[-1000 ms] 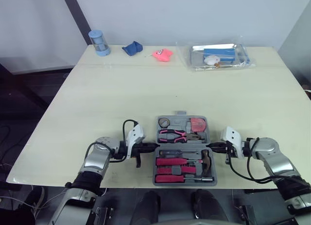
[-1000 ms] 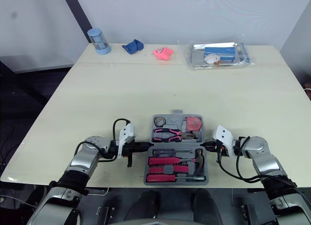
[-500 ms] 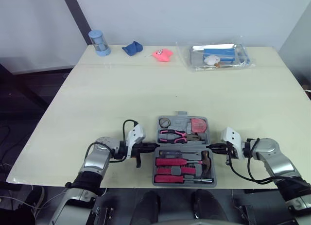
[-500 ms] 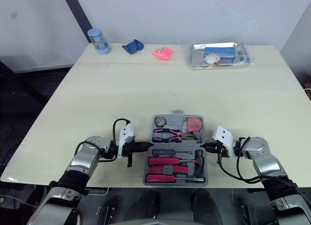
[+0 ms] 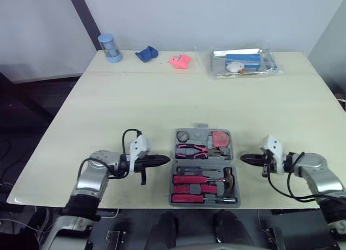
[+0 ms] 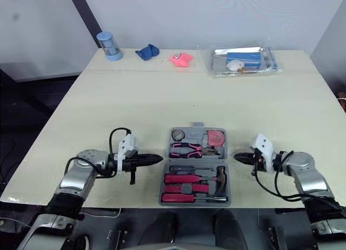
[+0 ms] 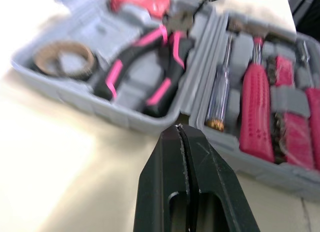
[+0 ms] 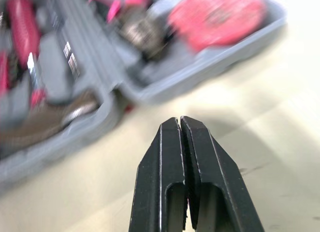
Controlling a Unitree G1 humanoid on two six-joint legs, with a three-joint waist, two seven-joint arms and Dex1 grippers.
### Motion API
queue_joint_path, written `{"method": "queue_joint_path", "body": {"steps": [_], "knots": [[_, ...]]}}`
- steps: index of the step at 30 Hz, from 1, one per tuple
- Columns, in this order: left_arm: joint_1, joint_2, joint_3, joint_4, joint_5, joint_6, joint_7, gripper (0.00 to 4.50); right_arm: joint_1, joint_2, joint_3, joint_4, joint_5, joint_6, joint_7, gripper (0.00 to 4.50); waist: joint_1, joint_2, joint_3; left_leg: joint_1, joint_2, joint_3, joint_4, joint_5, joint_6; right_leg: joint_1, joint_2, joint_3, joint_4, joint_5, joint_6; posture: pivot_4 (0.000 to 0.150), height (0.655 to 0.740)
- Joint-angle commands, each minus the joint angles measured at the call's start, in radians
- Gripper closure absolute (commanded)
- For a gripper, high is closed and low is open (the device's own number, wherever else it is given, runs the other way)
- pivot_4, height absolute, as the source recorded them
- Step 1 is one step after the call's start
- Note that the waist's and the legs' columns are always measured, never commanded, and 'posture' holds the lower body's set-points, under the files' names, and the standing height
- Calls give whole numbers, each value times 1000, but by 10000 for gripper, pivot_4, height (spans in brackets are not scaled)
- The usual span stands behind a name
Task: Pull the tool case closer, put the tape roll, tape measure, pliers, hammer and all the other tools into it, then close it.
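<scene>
Left tool (image 5: 164,160) was pressed shut and empty, near the left side of the case (image 5: 200,137) but apart from it. Right tool (image 5: 244,159) was likewise shut and empty, near the case's right side. The case lay open near the tabletop's (image 5: 162,99) front edge, holding pliers (image 5: 193,150), tape roll (image 5: 184,135), tape measure (image 5: 220,137) and hammer (image 5: 229,177).

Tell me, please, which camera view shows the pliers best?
The left wrist view: the pliers lie close up in the tool case, both pink handles plain. The eye views show them small, from above; the right wrist view shows their metal head and handle tips.
</scene>
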Motion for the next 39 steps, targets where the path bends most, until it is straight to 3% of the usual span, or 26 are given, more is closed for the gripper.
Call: {"method": "queue_joint_path", "body": {"steps": [1, 3, 6, 11, 18, 26, 39], "knots": [[38, 4, -3, -145, -59, 20, -6, 45000, -47, -3, -48, 9, 91, 124, 23, 41781, 2, 0, 0, 0, 0, 0, 0, 0, 0, 0, 0, 0, 0, 0, 0, 1500, 7400], [63, 9, -31, -212, -66, 39, -7, 45000, -87, 3, -49, 39, 121, 215, 25, 36472, 2, 0, 0, 0, 0, 0, 0, 0, 0, 0, 0, 0, -1, 0, 0, 1500, 7400], [86, 17, -75, -274, -70, 69, -18, 45000, -154, 20, -32, 95, 136, 314, 22, 20723, 1, 0, 0, 0, 0, 0, 0, 0, 0, 0, 0, 0, 0, 0, 0, 1500, 7400], [89, 54, -177, -272, -1, 52, -48, 45000, -278, 46, 33, 247, 84, 376, 40, 203, -3, 1, 0, 1, 0, 1, 0, 0, 0, 0, 0, 1, 0, 0, 0, 1500, 7400], [72, 50, -253, -218, 86, 44, -3, 45000, -440, 123, 99, 472, 11, 382, 49, 203, -1, 1, 0, 0, 0, 1, -1, 0, 0, 0, 0, 1, -1, 0, 0, 1500, 7400], [43, 33, -287, -128, 150, -17, 30, 45000, -550, 222, 42, 657, 43, 403, 107, 203, -25, 1, 0, 0, 0, 1, -1, 0, 0, 0, 0, 1, 0, 0, 0, 1500, 7400], [68, 24, -294, -79, 159, -83, 64, 45000, -565, 265, -58, 697, 87, 403, 266, 203, -27, 2, 0, 1, 0, 1, -1, 0, 0, 0, 0, 1, 0, 0, 0, 1500, 7400]]}}
